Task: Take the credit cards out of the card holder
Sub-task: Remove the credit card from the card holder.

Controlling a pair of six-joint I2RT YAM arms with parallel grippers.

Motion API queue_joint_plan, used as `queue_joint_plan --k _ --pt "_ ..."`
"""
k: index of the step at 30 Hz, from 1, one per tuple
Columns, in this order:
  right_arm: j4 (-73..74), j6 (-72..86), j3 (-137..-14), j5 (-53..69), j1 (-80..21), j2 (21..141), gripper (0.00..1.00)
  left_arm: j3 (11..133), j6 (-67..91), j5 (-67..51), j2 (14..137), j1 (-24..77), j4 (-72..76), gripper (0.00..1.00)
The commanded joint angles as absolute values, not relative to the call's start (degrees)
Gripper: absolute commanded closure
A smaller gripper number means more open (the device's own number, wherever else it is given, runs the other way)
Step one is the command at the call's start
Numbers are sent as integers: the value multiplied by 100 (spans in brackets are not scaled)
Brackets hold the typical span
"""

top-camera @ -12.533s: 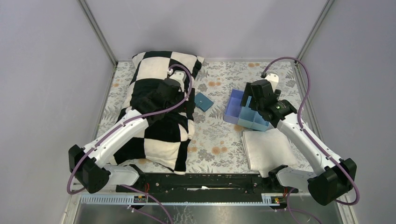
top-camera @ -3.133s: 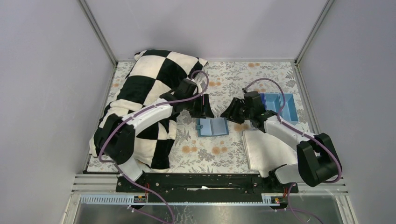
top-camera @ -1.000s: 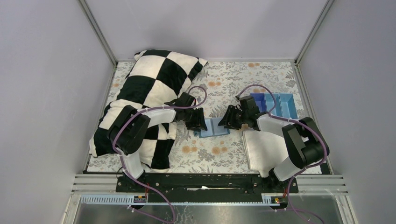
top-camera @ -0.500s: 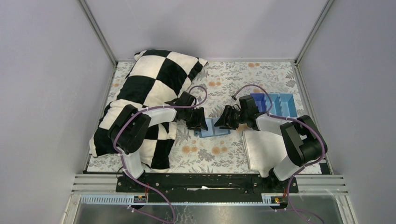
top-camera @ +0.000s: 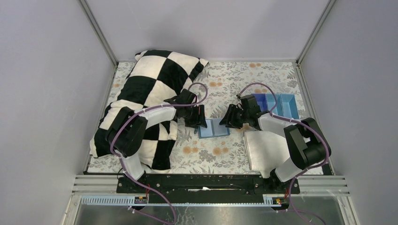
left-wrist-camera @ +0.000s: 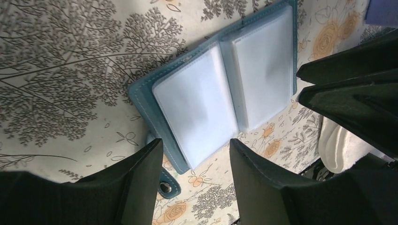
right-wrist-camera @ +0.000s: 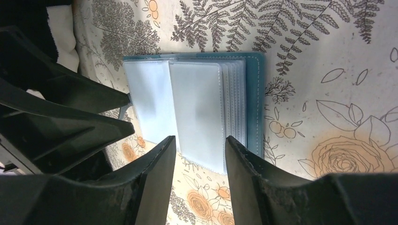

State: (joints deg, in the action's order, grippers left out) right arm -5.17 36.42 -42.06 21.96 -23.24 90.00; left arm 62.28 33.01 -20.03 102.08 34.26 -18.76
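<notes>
The card holder point(top-camera: 214, 128) lies open on the bench point(top-camera: 225, 77) between the left claw point(top-camera: 198, 123) and right claw point(top-camera: 226, 123), both partly open and holding nothing.

You find the holder point(top-camera: 213, 127) lying open and flat on the floral surface point(top-camera: 225, 79), teal cover down, clear sleeves point(left-wrist-camera: 197, 108) facing up.

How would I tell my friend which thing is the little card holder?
Find the flowery table cover, with a big checkered pillow on the left. In its middle, between the left gripper and the right gripper, lies the card holder, open flat like a tiny book. Unlike the bright blue tray further right, it is thin and teal-edged, with pale plastic pockets.
</notes>
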Motion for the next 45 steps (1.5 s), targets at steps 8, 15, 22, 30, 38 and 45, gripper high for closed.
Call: queue_joint_plan --k 8,15,22,30,38,45 --pt "-694 3381 -4344 2779 -2345 9431 51 6469 3162 -1980 10793 3270 -1930 41" --pt "-898 3534 -4282 3117 -2343 9474 55 6483 3196 -2222 11081 3274 -1757 41" --pt "-1057 3731 -4212 3148 -2343 9269 58 6495 3138 -2226 11028 3268 -1757 41" --pt "-606 3577 -4398 2843 -2344 9196 63 6589 3155 -2322 11094 3278 -1789 41" --pt "-320 3539 -4203 1938 -2344 8525 54 6741 3103 -2206 10832 3287 -2150 41" --pt "-581 3566 -4217 2197 -2350 8510 55 6801 2902 -1910 10303 3287 -2505 42"
